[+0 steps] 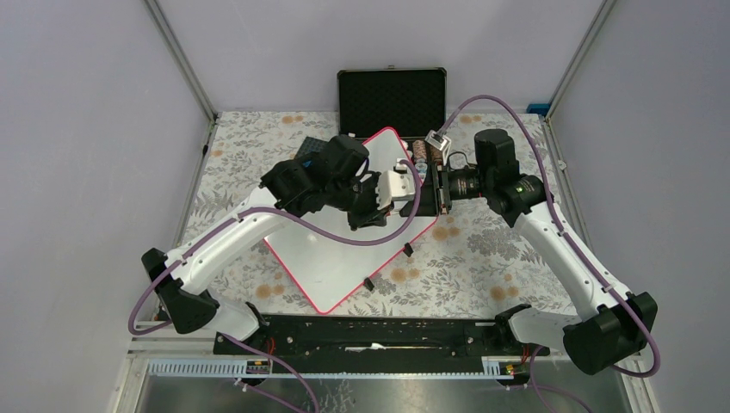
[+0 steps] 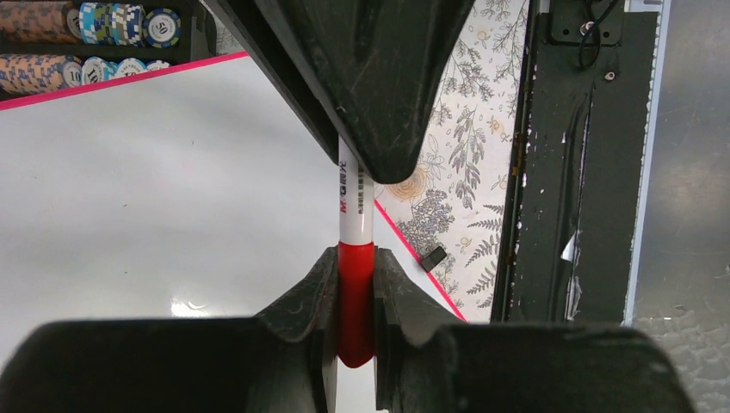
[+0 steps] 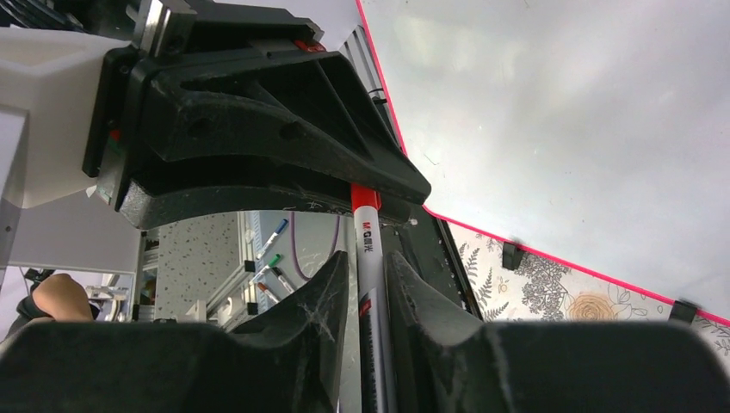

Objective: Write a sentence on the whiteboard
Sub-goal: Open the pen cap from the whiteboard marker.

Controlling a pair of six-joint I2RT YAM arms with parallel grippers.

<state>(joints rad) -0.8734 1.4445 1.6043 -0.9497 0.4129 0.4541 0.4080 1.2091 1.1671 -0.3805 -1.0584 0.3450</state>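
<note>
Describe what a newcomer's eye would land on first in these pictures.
Over the middle of the table, the left gripper is shut on a marker at its red cap, while the right gripper is closing on its white barrel. Beneath them lies the whiteboard, askew and blank where it shows. A black case sits open at the far edge.

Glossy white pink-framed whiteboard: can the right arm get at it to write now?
Probably not yet. The right gripper flanks the white marker barrel, but the left gripper is clamped on its red cap, so it cannot write. The whiteboard below looks bare; nothing else blocks it.
</note>
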